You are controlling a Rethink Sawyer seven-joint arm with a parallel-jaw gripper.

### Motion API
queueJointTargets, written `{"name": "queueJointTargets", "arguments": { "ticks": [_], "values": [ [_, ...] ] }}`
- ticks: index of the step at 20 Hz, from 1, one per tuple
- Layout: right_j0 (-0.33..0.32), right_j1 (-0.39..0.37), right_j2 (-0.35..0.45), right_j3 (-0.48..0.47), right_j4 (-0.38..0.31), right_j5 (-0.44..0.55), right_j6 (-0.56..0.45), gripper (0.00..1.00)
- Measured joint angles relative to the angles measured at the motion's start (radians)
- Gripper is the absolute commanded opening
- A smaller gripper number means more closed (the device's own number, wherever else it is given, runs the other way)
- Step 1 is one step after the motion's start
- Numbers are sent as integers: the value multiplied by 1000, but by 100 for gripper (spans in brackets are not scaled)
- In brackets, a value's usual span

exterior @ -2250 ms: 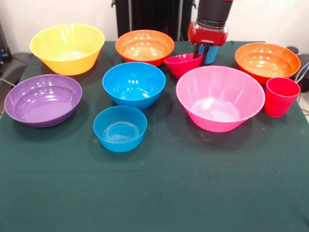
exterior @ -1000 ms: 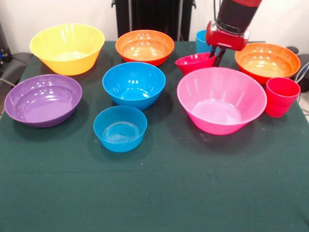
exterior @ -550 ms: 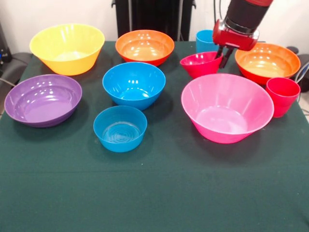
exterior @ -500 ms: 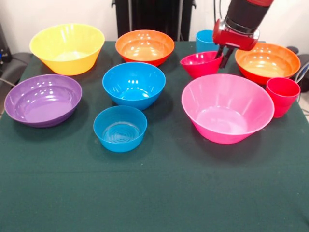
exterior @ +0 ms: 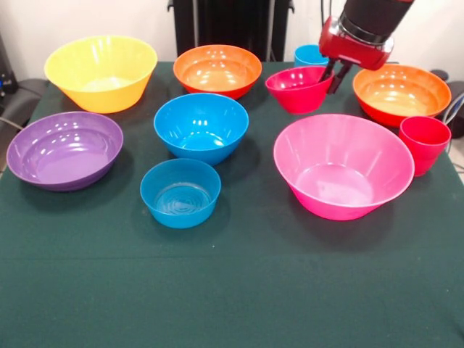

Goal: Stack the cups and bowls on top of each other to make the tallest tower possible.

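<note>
Front view: one picture, looking across the green table [exterior: 232, 290] toward the robot.
Gripper [exterior: 335, 74]: comes down at the top right, its fingers clamped on the right rim of the small magenta-red bowl [exterior: 297, 88].
Small magenta-red bowl: glossy, tilted down to the left, raised clear of the cloth behind the pink bowl [exterior: 343, 174], between the two orange bowls [exterior: 217, 69] [exterior: 401, 90].
Light blue cup [exterior: 312, 54]: just behind it, only the top showing.
Red cup [exterior: 424, 143]: upright, touching the pink bowl's right side.
Left half: yellow bowl [exterior: 101, 71], purple bowl [exterior: 64, 148], medium blue bowl [exterior: 201, 126], small blue bowl [exterior: 180, 192] with a ringed base, all apart and unstacked.
</note>
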Motion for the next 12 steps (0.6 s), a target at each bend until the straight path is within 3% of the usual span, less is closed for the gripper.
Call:
{"name": "queueJointTargets", "arguments": {
  "ticks": [12],
  "values": [
    [-26,-9,10,-121,-1,200,0,0]
  ]
}}
